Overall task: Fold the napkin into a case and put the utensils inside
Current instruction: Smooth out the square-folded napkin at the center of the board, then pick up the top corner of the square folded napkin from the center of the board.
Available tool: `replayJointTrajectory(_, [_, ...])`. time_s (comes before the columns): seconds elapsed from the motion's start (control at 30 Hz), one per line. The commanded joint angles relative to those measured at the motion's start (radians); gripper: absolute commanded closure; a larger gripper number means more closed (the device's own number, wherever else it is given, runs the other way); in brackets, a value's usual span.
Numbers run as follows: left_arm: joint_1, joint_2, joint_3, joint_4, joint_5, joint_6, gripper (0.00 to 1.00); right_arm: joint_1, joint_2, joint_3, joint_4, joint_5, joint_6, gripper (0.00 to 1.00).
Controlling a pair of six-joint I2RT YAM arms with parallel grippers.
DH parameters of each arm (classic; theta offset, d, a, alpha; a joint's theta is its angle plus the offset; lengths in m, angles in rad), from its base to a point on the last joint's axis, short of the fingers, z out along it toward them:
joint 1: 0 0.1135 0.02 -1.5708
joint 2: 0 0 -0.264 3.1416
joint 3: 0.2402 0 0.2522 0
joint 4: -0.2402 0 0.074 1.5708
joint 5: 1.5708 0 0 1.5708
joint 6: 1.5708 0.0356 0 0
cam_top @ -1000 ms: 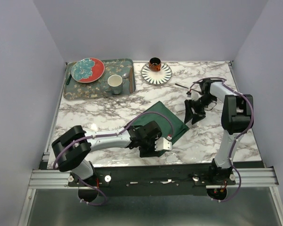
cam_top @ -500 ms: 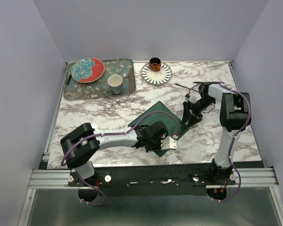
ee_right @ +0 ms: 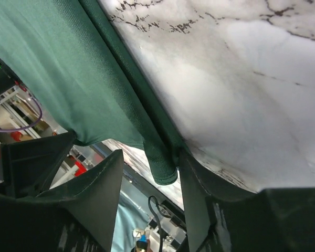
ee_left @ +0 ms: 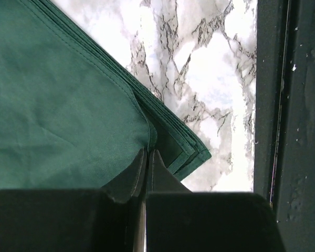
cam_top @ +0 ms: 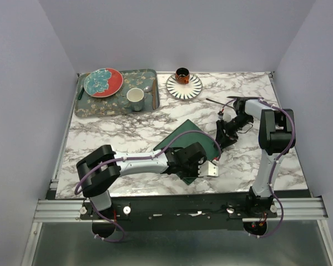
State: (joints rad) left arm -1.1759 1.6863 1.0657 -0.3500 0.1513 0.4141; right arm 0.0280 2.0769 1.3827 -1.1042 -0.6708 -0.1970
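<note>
Folding step in hand: napkin (cam_top: 184,139), dark green, faintly shiny woven cloth w/ stitched hem, is lying as a tilted square at mid-table, layers stacking at its near corner. Left gripper (ee_left: 147,156), jaws closed, is pinching the top layer by that corner. Right gripper (ee_right: 149,157), jaws partly apart, is straddling the rolled right-hand corner w/o clamping it. Next move, prob.: right jaws closing, left ones letting go and moving off; the cloth looks slippery. Utensil (cam_top: 212,101), slim matte black, is waiting beyond on the glossy veined marble table (cam_top: 127,130).
</note>
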Motion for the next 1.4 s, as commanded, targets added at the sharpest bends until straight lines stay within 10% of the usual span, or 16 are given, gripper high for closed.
replayJointTrajectory(0.0, [-0.008, 0.024, -0.01, -0.001, 0.034, 0.002, 0.93, 0.001, 0.003, 0.002, 0.026, 0.031, 0.005, 0.51])
replayJointTrajectory(0.17, [0.001, 0.006, -0.03, -0.009, 0.002, -0.026, 0.49, 0.003, -0.003, -0.008, 0.03, 0.111, -0.021, 0.61])
replayJointTrajectory(0.27, [0.034, -0.089, -0.081, -0.012, 0.034, -0.05, 0.39, 0.004, -0.012, -0.043, 0.033, 0.119, -0.035, 0.66])
replayJointTrajectory(0.63, [0.51, -0.379, -0.22, -0.152, 0.154, -0.04, 0.36, 0.078, -0.04, -0.204, 0.055, 0.024, 0.005, 0.82])
replayJointTrajectory(0.8, [0.711, -0.398, -0.213, -0.199, 0.218, 0.028, 0.36, 0.124, -0.07, -0.251, 0.032, -0.041, 0.011, 0.66])
replayJointTrajectory(0.97, [0.708, -0.505, -0.262, -0.205, 0.324, 0.141, 0.35, 0.09, -0.159, -0.169, -0.04, 0.06, -0.036, 0.52])
replayJointTrajectory(1.37, [0.305, -0.666, -0.486, -0.058, 0.24, 0.298, 0.38, 0.165, -0.307, -0.169, 0.036, -0.05, -0.091, 0.6])
